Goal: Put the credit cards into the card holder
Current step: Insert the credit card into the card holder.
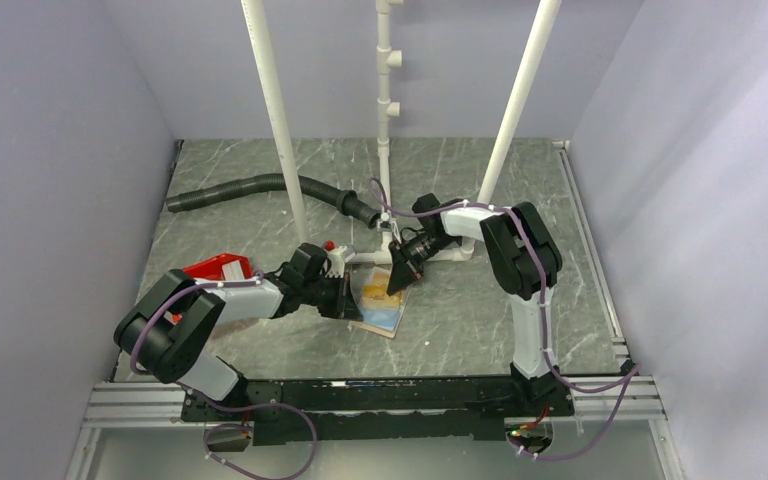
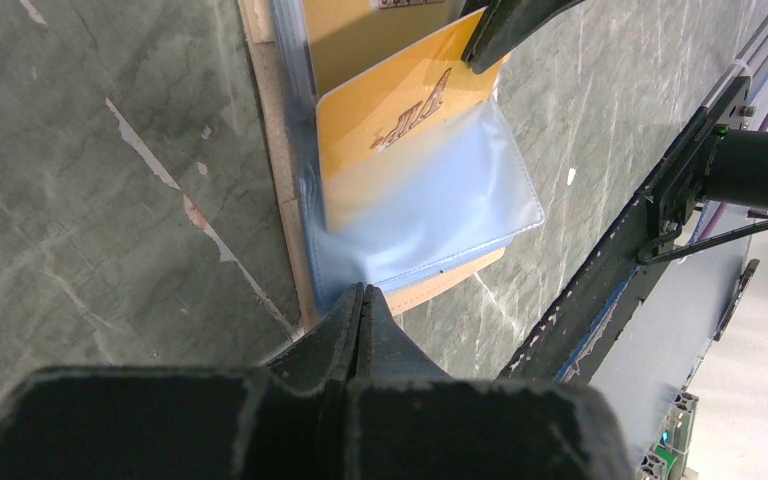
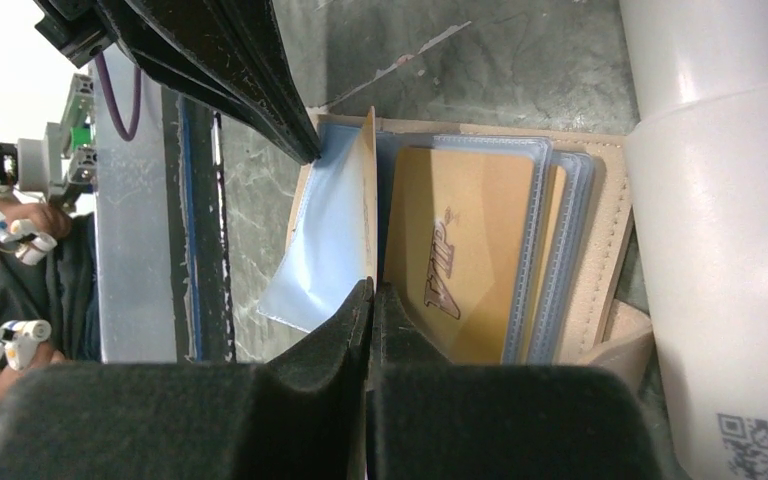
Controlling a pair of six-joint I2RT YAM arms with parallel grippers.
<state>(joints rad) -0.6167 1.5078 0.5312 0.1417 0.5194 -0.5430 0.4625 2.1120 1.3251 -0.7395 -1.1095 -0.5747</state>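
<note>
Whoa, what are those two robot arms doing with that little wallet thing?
They are putting cards into it. The card holder lies open on the table. The left claw is shut on the card holder at the corner of its pale blue sleeve, holding it in place. The right claw grips a gold card and has it partly inside that sleeve. A second gold card already sits in the sleeve beside it.

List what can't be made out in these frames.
Top external: the card holder is partly under the left gripper and right gripper, and the card print is too small.
Right wrist: the gold card in the right gripper is edge-on, face unseen. The white pipe covers part of the holder's edge.
Left wrist: the left gripper's own fingertips hide whether they pinch the blue sleeve.
No view shows any loose cards.
</note>
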